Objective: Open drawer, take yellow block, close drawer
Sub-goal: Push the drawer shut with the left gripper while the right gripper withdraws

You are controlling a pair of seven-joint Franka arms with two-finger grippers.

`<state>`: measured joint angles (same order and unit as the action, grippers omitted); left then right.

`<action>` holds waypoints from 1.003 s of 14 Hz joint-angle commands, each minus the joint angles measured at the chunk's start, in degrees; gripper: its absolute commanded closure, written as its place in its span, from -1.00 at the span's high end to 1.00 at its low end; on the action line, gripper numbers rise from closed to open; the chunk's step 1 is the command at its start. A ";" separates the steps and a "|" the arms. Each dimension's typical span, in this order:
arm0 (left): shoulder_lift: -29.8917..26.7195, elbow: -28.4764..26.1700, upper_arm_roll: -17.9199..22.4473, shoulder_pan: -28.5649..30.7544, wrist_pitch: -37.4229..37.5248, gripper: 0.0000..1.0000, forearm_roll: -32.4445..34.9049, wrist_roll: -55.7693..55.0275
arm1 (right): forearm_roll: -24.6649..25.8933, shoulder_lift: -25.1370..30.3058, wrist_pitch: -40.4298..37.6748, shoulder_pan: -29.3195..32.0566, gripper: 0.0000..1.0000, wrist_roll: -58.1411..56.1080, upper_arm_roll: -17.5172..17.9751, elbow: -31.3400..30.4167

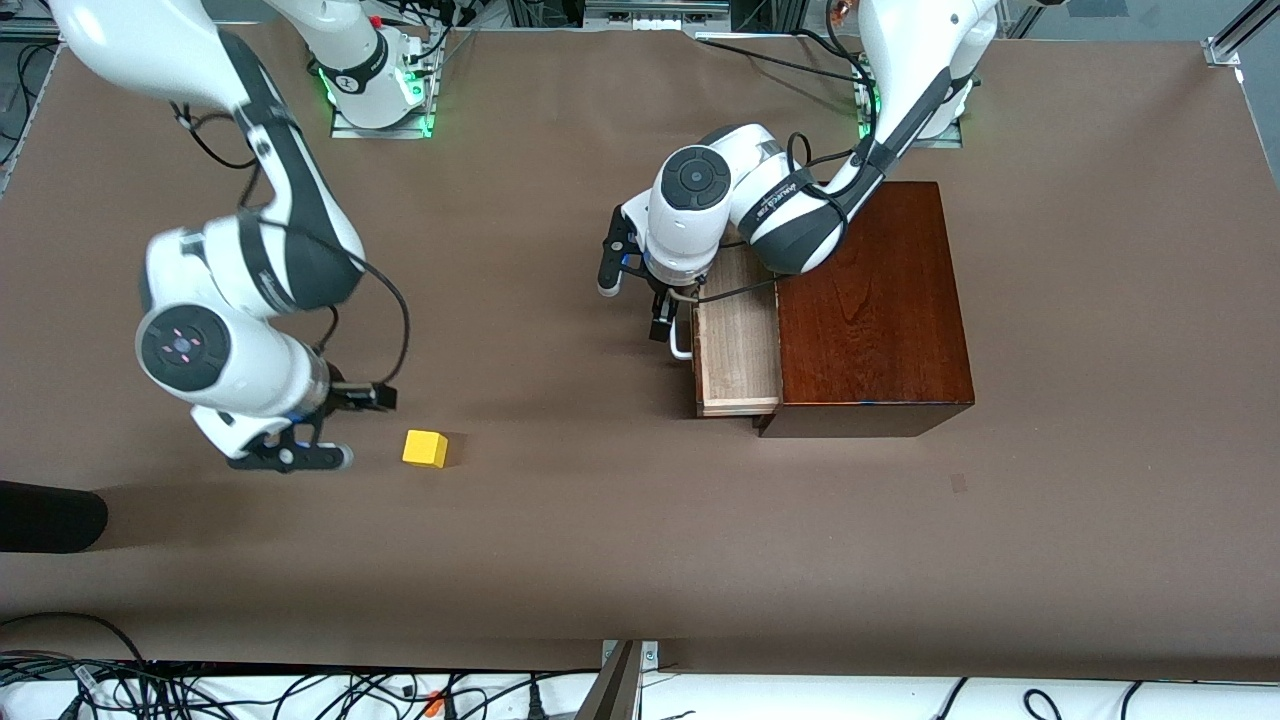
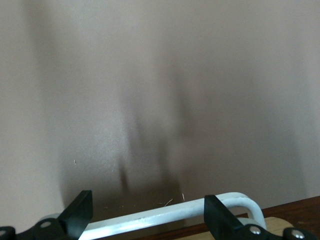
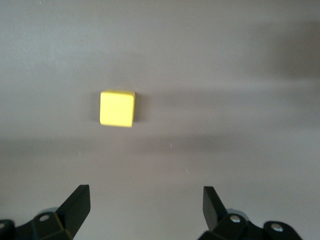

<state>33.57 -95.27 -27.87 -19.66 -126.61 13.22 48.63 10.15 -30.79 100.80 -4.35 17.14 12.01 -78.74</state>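
The dark reddish-brown box (image 1: 875, 310) stands toward the left arm's end of the table. Its drawer (image 1: 738, 345) is pulled partly out, and the pale interior that shows is bare. My left gripper (image 1: 662, 312) is open at the white handle (image 1: 682, 345). In the left wrist view the handle bar (image 2: 165, 214) runs between the spread fingers (image 2: 79, 212) of the left gripper (image 2: 148, 212), with no grip on it. The yellow block (image 1: 425, 448) sits on the table toward the right arm's end. My right gripper (image 1: 350, 428) is open and empty beside it. In the right wrist view the block (image 3: 117, 108) lies ahead of the right gripper (image 3: 146, 205).
The brown table mat (image 1: 600, 540) covers the whole surface. A black rounded object (image 1: 50, 515) pokes in at the table edge near the right arm's end, nearer to the front camera than the right gripper. Cables lie along the front edge.
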 commanded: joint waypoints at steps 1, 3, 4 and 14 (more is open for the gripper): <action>-0.08 1.14 -0.17 -0.20 -0.39 1.00 1.90 -0.73 | 0.23 5.46 -4.72 0.31 1.00 -3.33 -0.75 -1.86; -0.18 1.22 -0.17 -0.37 -1.00 1.00 1.28 -0.99 | -1.52 8.80 -8.49 0.39 1.00 -3.78 -1.64 -2.04; 0.17 1.22 -0.17 -0.64 -1.79 1.00 1.28 -1.77 | -4.41 10.82 -10.87 0.48 1.00 -3.95 -3.03 -2.21; 2.46 0.96 0.36 -2.13 -3.65 1.00 2.16 -3.36 | -6.10 26.64 -17.49 0.48 1.00 -9.40 -8.23 -8.79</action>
<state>35.53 -94.62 -27.76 -21.53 -130.31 13.42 46.35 4.99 -9.00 82.62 -4.11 9.25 4.45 -82.25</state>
